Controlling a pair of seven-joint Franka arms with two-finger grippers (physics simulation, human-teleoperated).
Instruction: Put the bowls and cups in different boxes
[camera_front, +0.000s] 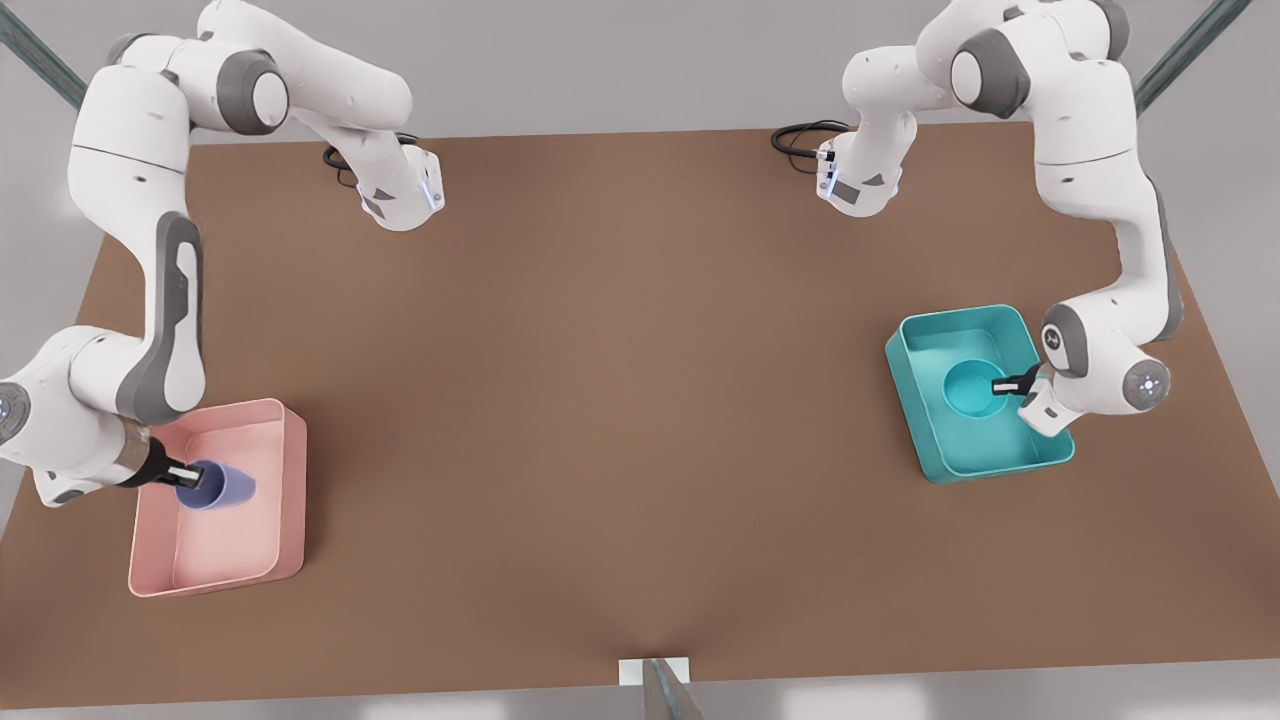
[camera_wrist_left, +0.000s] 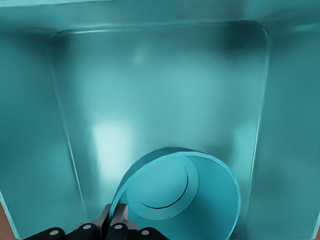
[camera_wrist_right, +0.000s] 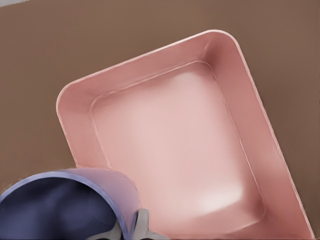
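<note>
We've got the left gripper pinching the rim of the shallow round teal bowl inside the teal plastic box, front view's right. Right gripper clamps the lavender tumbler cup's rim, tilted over the pale pink plastic box, front view's left. Rim grips let us release w/o snagging.

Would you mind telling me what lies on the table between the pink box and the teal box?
Nothing: in the front view, bare brown table runs from the pink box to the teal box.
</note>
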